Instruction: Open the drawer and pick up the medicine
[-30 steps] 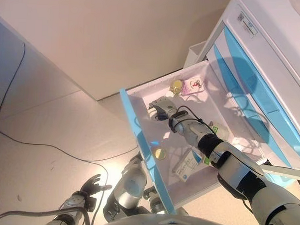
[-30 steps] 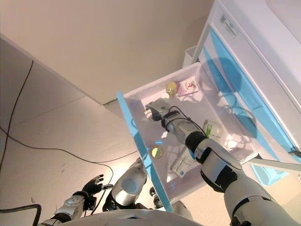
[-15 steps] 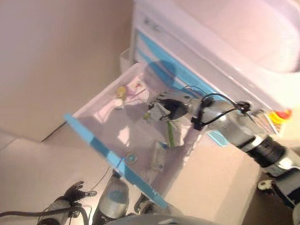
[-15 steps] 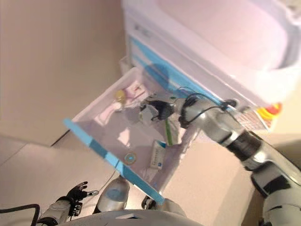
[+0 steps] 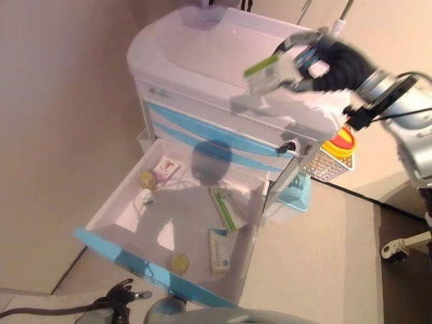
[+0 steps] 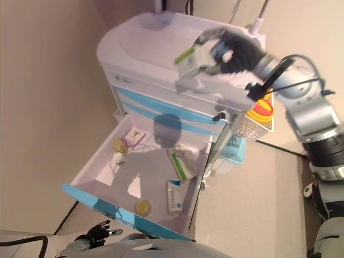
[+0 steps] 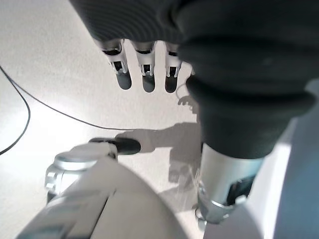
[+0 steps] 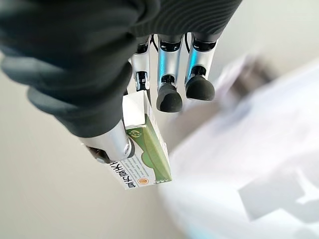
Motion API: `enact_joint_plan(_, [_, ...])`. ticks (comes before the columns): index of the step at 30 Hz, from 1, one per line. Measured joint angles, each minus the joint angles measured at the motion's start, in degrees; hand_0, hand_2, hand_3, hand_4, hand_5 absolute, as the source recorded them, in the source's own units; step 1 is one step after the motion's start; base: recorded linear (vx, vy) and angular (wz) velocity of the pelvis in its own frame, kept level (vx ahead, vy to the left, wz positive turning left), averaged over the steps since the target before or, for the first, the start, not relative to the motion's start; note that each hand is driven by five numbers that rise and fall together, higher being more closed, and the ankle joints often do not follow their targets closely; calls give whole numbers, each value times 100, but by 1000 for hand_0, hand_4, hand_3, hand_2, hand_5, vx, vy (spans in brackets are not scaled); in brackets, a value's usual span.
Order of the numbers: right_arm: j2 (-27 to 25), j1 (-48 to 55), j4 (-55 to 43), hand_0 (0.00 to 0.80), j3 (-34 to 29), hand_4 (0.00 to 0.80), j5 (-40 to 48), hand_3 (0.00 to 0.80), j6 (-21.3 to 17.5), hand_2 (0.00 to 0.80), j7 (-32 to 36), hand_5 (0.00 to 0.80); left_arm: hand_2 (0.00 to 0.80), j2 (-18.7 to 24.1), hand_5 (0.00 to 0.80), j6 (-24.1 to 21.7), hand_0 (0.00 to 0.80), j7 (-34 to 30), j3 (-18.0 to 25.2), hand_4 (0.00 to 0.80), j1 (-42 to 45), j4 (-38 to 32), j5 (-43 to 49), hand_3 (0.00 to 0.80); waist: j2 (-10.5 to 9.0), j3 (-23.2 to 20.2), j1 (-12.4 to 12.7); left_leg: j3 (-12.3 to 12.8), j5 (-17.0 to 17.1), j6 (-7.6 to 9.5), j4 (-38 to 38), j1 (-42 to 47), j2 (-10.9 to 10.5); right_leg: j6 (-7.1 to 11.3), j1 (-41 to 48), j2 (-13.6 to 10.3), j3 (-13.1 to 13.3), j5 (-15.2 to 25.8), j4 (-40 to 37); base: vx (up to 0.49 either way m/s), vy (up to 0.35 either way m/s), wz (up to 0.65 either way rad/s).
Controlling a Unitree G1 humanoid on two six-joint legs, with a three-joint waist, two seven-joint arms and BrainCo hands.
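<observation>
**Box lifted clear, drawer left open**

Beige floor and plain wall surround a white medical cart (image 5: 206,54) with blue-fronted drawers.

Left eye view: drawer (image 5: 119,254) stands pulled out, so the opening step looks done. Right hand (image 5: 317,62) is raised over the cart top, fingers and thumb pinching a green-and-white medicine box (image 5: 267,66); the pick-up looks done too, unless the box must go somewhere. Well below the hand, in the drawer: another green box (image 5: 225,209), a white box (image 5: 219,250), a pink packet (image 5: 165,167) and two small yellowish items I cannot identify.

Right eye view: same layout; a yellow-and-red container (image 6: 262,109) in a basket sits just below the wrist, partly hidden by the arm.

Left wrist view: left hand (image 7: 144,69) hangs low over the floor, fingers relaxed and straight, holding nothing.

Right wrist view: box pinched between thumb and one finger, other fingertips (image 8: 169,102) beside it, not touching. Background past them is a blur.
</observation>
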Motion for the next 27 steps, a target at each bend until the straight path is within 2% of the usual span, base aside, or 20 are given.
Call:
enact_joint_plan(3, [-177, -335, 528, 800, -3, 800, 204, 800, 198, 800, -303, 800, 0, 7, 0, 5, 0, 0, -68, 0, 35, 17, 16, 0, 3, -11, 40, -56, 1, -2, -5, 13, -9, -1, 77, 3, -55, 1, -80, 57, 25, 11])
enact_joint_plan(6, [-294, -844, 1468, 800, 148, 800, 281, 800, 373, 800, -527, 800, 0, 34, 0, 38, 0, -7, -115, 0, 34, 105, 54, 0, 20, -21, 72, -147, 2, -3, -5, 31, -26, 0, 155, -1, -164, 1, -111, 44, 37, 15])
enact_joint_plan(12, [-499, -1853, 3084, 800, 1199, 800, -382, 800, 500, 800, -657, 800, 0, 67, 0, 267, 0, -35, -202, 0, 100, 209, 58, 0, 36, -23, 231, -363, 9, -13, -3, 57, -91, 13, 339, -6, -372, 9, -275, 37, 42, 18])
enact_joint_plan(14, [-499, -2122, 3509, 800, 1633, 800, -672, 800, 511, 800, -646, 800, 0, 85, 0, 301, 0, -44, -222, 0, 99, 206, 59, 0, 43, -22, 372, -396, 11, -17, -3, 53, -99, 13, 349, -4, -401, 8, -279, 40, 45, 12])
enact_joint_plan(19, [-497, -2558, 4221, 800, 2261, 800, -1207, 800, 621, 800, -503, 800, 0, 165, 0, 396, 0, -102, -236, 0, 107, 197, 60, 0, 64, 3, 613, -611, 50, -26, -2, -4, -122, 36, 414, -16, -635, -11, -300, 59, 39, 22])
enact_joint_plan(23, [-477, -2593, 4523, 800, 2430, 800, -1538, 800, 710, 800, -259, 800, 0, 232, 0, 396, 0, -125, -235, 0, 118, 137, 60, 0, 63, 36, 819, -738, 78, 1, -2, 14, -198, 63, 477, -23, -716, -31, -300, 68, 37, 18])
enact_joint_plan(27, [-334, -2603, 4796, 800, 2489, 800, -1760, 800, 720, 800, 34, 800, 0, 301, 0, 395, 0, -130, -233, 0, 220, 94, 60, 0, 17, 202, 863, -784, 97, 16, -5, 76, -207, 73, 562, -40, -780, -35, -300, 67, 32, 8])
